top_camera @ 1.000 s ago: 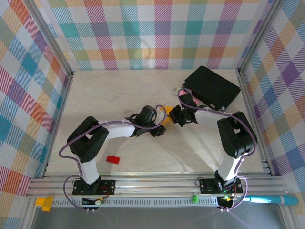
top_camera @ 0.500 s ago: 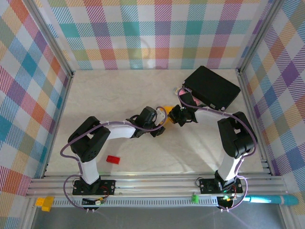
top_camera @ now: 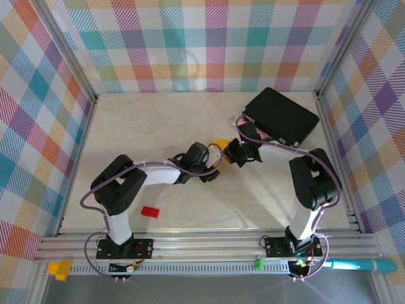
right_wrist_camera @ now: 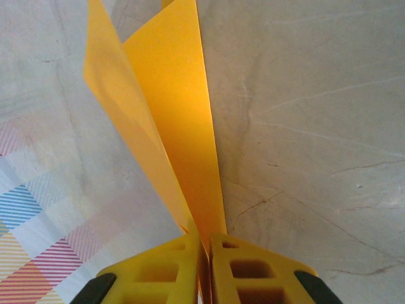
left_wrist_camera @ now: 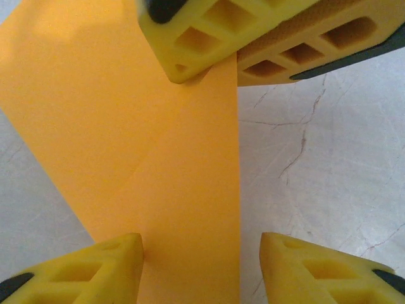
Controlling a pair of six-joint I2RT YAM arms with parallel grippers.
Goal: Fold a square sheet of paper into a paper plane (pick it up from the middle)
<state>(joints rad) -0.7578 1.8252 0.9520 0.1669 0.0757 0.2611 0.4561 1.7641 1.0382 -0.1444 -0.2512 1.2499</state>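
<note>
Between right claw (right_wrist_camera: pixel 204 244) tips, folded orange paper (right_wrist_camera: pixel 171 114); left claw (left_wrist_camera: pixel 201 250) agape.

The sheet of paper (top_camera: pixel 219 144) is pinched in the right jaws and reaches between the left jaws. A box (top_camera: pixel 281 116) lies behind the right jaws, a block (top_camera: pixel 150 211) before the left jaws.

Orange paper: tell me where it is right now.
In the top view the orange paper is mid-table, pinched in the right claw, with the left claw open astride it and the black box farther back on the right.
</note>
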